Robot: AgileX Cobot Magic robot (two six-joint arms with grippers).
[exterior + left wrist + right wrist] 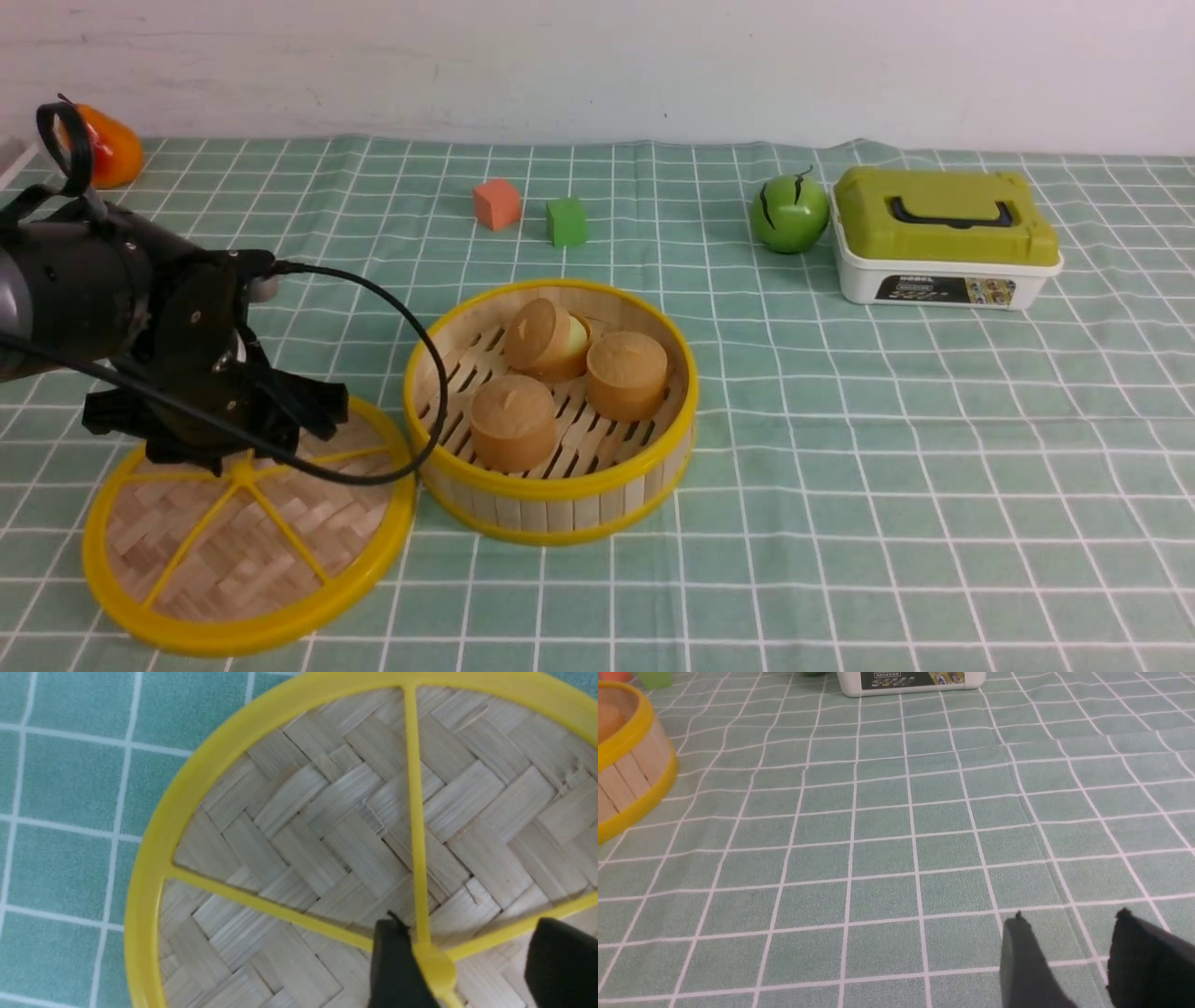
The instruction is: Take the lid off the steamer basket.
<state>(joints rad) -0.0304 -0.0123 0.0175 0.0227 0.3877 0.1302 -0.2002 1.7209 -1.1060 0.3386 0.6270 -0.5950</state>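
Observation:
The lid [252,555] lies flat on the cloth, left of the steamer basket [560,490], its rim touching or almost touching the basket. The basket stands uncovered with three brown buns [512,420] inside. My left gripper [219,437] hangs over the lid's centre. In the left wrist view my left gripper [467,933] is open, its jaws either side of the knob [434,966]; one finger touches the knob, the other stands apart. My right gripper [1069,924] is open and empty over bare cloth, right of the basket [635,774]; it is out of the front view.
An orange cube [496,203] and a green cube [566,221] sit behind the basket. A green apple [790,214] and a white box with an olive-green lid [943,238] stand at the back right. An orange pear [114,149] lies at the back left.

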